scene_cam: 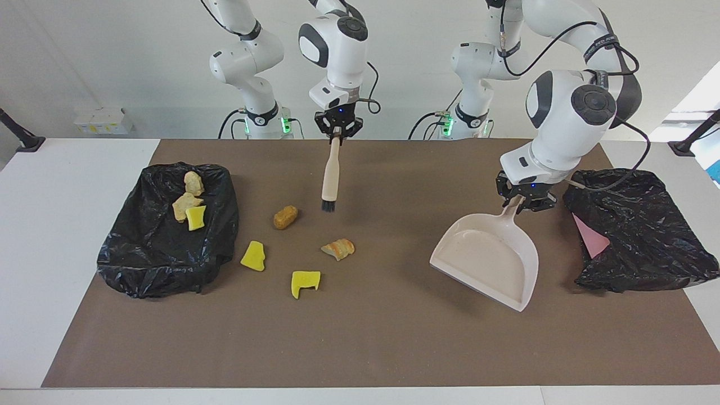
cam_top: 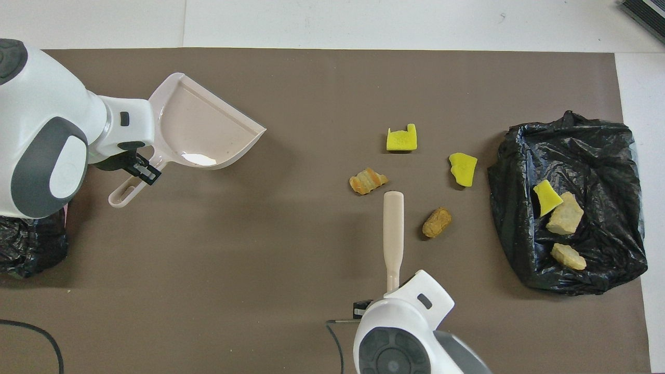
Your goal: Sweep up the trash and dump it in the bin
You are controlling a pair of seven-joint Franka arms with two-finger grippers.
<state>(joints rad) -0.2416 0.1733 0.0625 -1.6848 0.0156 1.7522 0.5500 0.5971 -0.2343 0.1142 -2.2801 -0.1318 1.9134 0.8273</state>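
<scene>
The trash point(scene_cam: 252, 256) is seven small scraps in two groups. Four lie loose on the brown mat point(scene_cam: 360, 349): a yellow sponge piece point(cam_top: 401, 139) with a notch, a second yellow sponge piece point(cam_top: 462, 169), a striped orange-brown chunk point(scene_cam: 338, 248) and a rounded brown chunk point(scene_cam: 286, 217). The other three, one yellow and two tan point(scene_cam: 193, 183), sit on the black bag point(scene_cam: 157, 253) at the right arm's end of the table, just beside the loose ones.

The right gripper point(scene_cam: 337, 125) is clamped on the handle end of the beige brush point(scene_cam: 329, 177), which is held nearly level with its dark bristles down, over the mat close to the rounded brown chunk. The left gripper point(scene_cam: 525, 197) is closed on the handle of the beige dustpan point(scene_cam: 488, 260), which is tilted, its pan empty and its open edge turned toward the loose scraps but well apart from them. Its handle end is beside a second black bag point(scene_cam: 641, 236) at the left arm's end, where a pink sheet point(scene_cam: 590, 236) shows at the bag's edge.

The mat covers most of a white table point(scene_cam: 62, 236). A plain pale wall point(scene_cam: 112, 56) rises above the table's edge, small white boxes point(scene_cam: 101, 120) sit by it, and dark clamp-like stands point(scene_cam: 22, 138) rest at the table's corners.
</scene>
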